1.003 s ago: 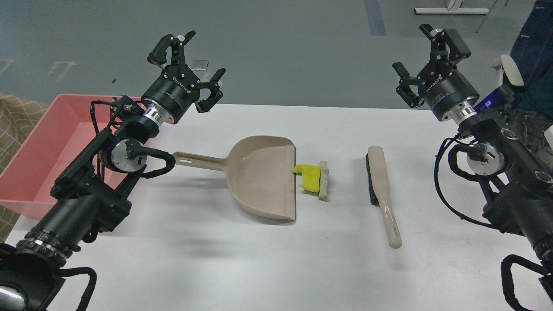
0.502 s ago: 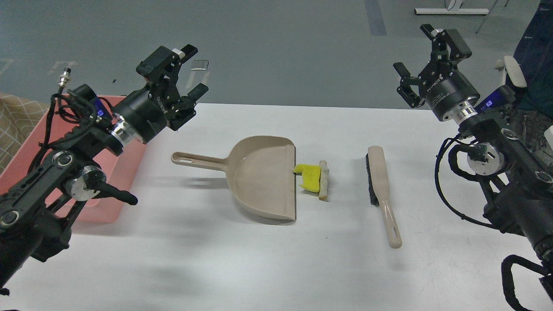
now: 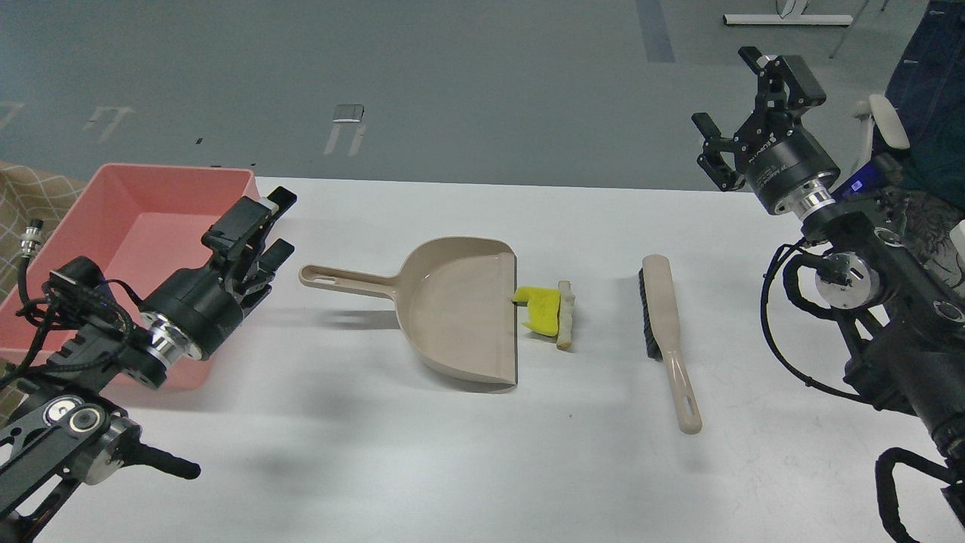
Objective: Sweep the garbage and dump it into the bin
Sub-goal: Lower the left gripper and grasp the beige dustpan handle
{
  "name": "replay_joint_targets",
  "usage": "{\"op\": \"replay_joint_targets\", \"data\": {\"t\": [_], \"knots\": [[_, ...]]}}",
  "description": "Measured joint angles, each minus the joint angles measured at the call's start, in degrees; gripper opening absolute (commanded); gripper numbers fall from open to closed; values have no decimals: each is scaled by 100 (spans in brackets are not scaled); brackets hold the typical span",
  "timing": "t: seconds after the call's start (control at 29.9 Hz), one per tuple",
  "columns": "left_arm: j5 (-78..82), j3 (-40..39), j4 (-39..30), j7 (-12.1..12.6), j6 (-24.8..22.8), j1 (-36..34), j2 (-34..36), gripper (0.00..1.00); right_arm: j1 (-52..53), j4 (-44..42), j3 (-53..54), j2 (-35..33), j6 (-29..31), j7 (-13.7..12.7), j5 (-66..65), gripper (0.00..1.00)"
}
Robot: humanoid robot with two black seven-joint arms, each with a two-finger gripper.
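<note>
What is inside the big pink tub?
The pink tub looks empty: only its bare pink floor shows. Its near right corner is hidden behind the left gripper and arm, so that part cannot be checked.

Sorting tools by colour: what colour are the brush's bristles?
Black, on the beige brush, clearest in the head view.
</note>
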Motion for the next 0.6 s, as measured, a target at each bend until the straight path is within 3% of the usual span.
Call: {"op": "replay_joint_targets", "data": {"t": [0.3,0.6], "knots": [[296,229,241,-44,23,291,-294,97,-40,-6,0,6,-29,0,0,100],[778,281,1045,-380,64,280,-1019,97,-43,-6,0,5,-97,-7,0,100]]}}
